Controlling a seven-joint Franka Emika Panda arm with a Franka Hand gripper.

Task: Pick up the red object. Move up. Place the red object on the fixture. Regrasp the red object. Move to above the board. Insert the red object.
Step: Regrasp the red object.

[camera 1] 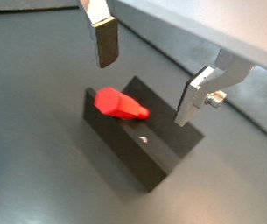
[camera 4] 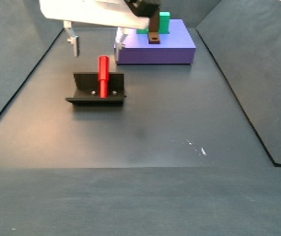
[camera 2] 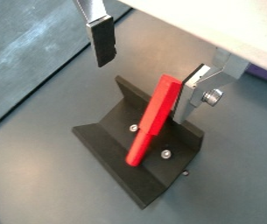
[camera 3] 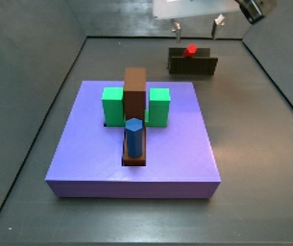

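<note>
The red object is a long hexagonal peg that leans on the dark fixture; it also shows in a wrist view and in both side views. My gripper hangs open just above the fixture, its fingers on either side of the peg's upper end and not touching it. One finger stands well clear; the other finger is close beside the peg. In the side views the gripper sits over the fixture.
A purple board stands apart from the fixture, carrying green blocks, a brown bar and a blue peg. It also shows in a side view. Dark walls bound the floor.
</note>
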